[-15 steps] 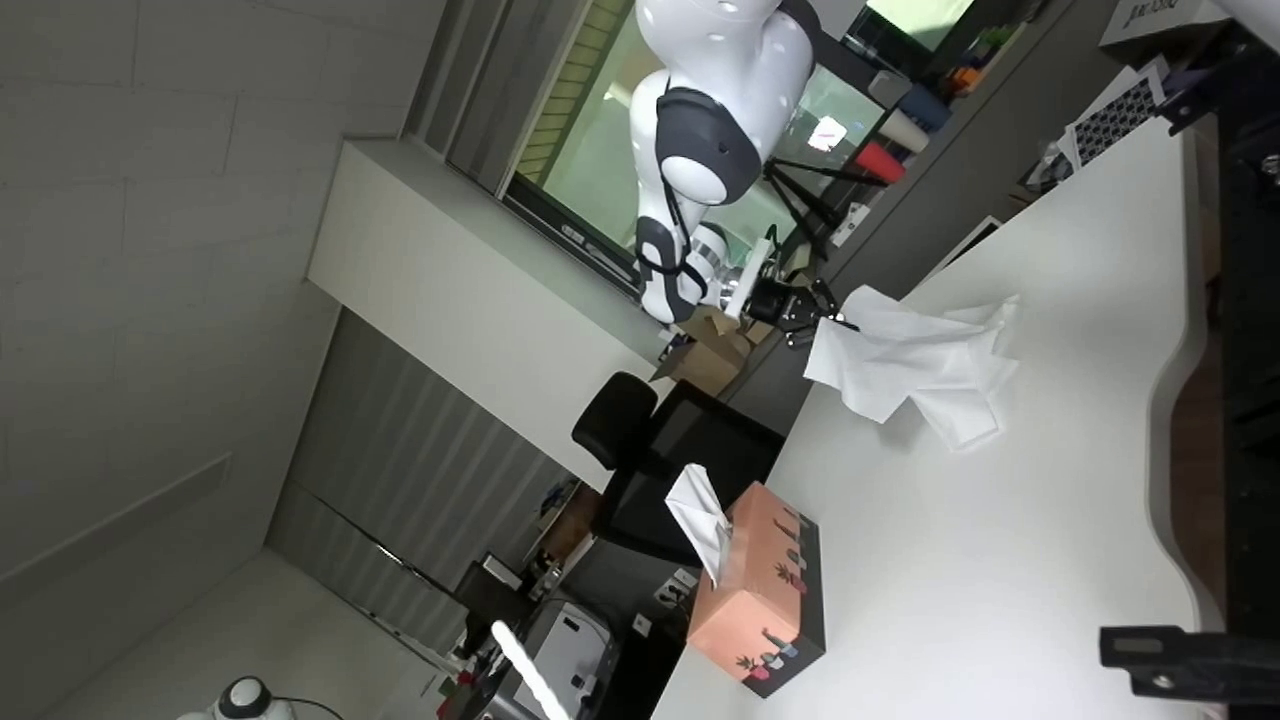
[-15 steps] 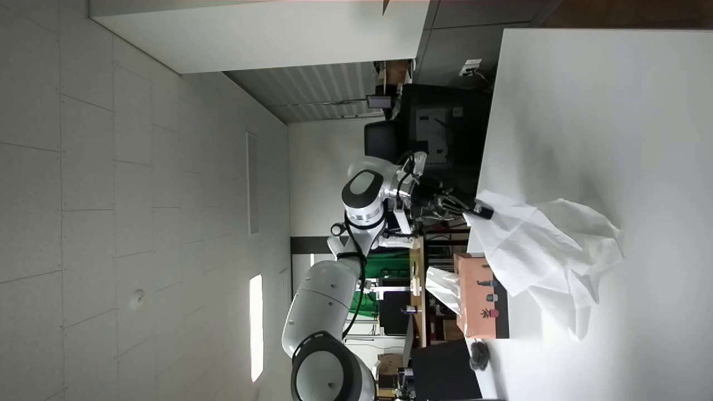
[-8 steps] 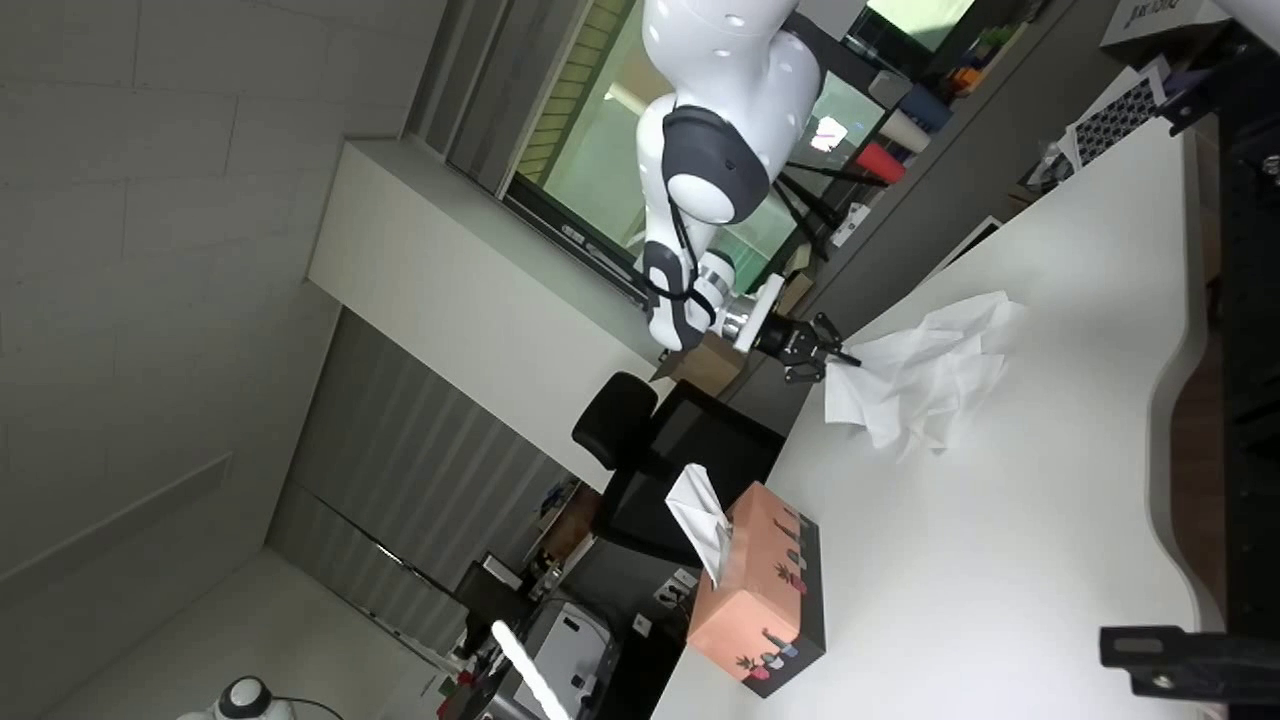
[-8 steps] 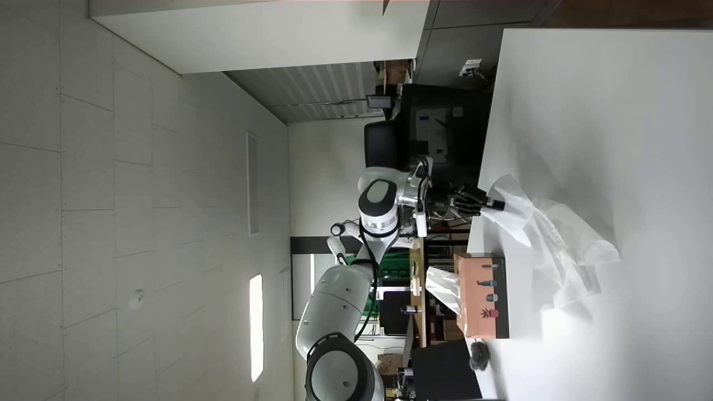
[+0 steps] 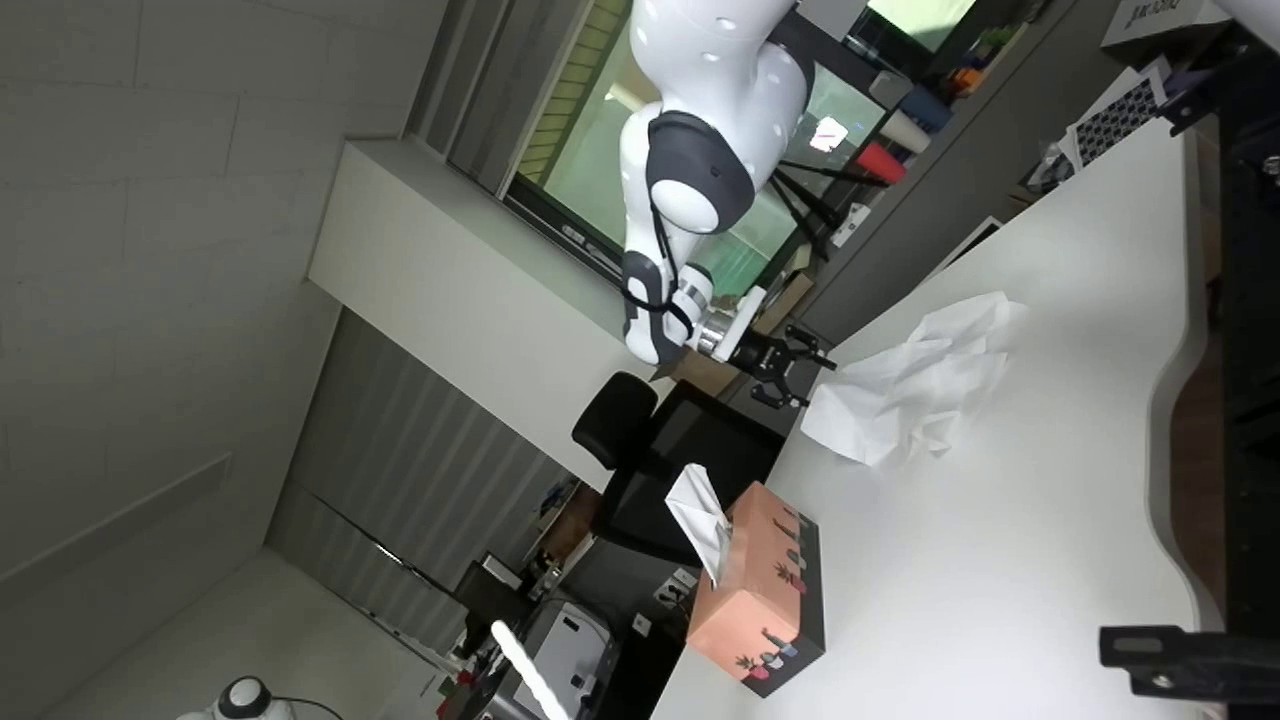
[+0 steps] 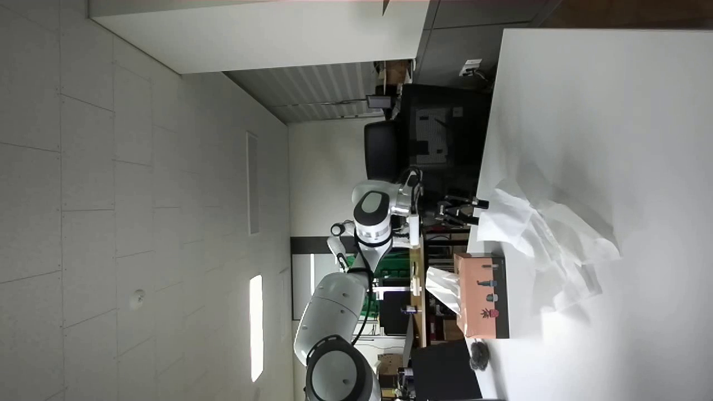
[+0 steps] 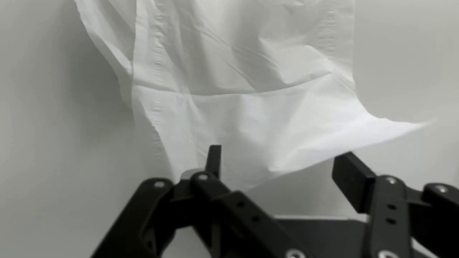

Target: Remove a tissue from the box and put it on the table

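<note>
A loose white tissue [image 5: 910, 385] lies creased on the white table [image 5: 980, 560]; the same tissue [image 6: 535, 245] shows in both exterior views. Just off its edge, above the table's border, my gripper [image 5: 818, 385] stands with its fingers spread. From the wrist, the tissue [image 7: 244, 68] fills the upper middle, and the gripper [image 7: 279, 154] has a wide gap holding nothing; one finger [image 7: 214, 157] overlaps the tissue in the picture. The salmon box [image 5: 750, 610] with a dark base and plant drawings sits apart on the table, another tissue [image 5: 700, 515] poking from its slot.
A black office chair [image 5: 660, 460] stands beyond the table edge, near the box. A fuzzy grey thing [image 6: 479, 355] is at the table's border beside the box. A black bracket [image 5: 1180, 660] shows along the opposite table edge.
The gripper was shut on the tissue and lowered it to the table. Its fingers have since parted and it has drawn back, leaving the tissue lying there. The box has not moved.
</note>
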Tool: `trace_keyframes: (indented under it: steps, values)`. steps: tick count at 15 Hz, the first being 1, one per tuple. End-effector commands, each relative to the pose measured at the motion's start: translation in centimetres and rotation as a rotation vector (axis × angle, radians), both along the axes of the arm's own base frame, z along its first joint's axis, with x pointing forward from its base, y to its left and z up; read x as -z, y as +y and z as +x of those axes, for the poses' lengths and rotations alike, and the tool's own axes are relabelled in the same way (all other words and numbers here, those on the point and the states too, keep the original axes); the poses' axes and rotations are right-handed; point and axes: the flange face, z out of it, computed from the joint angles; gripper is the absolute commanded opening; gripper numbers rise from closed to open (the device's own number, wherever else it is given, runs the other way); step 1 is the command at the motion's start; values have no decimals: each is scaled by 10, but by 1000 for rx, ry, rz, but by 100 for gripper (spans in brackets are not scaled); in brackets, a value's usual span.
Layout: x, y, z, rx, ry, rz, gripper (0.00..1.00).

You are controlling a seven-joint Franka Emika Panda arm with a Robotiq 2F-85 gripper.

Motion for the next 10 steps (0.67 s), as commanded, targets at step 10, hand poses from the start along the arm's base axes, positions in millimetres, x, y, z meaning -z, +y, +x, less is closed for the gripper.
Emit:
trace_keyframes:
  steps: [10]
  values:
    - [-74,60,31,-168,-132,-32,100]
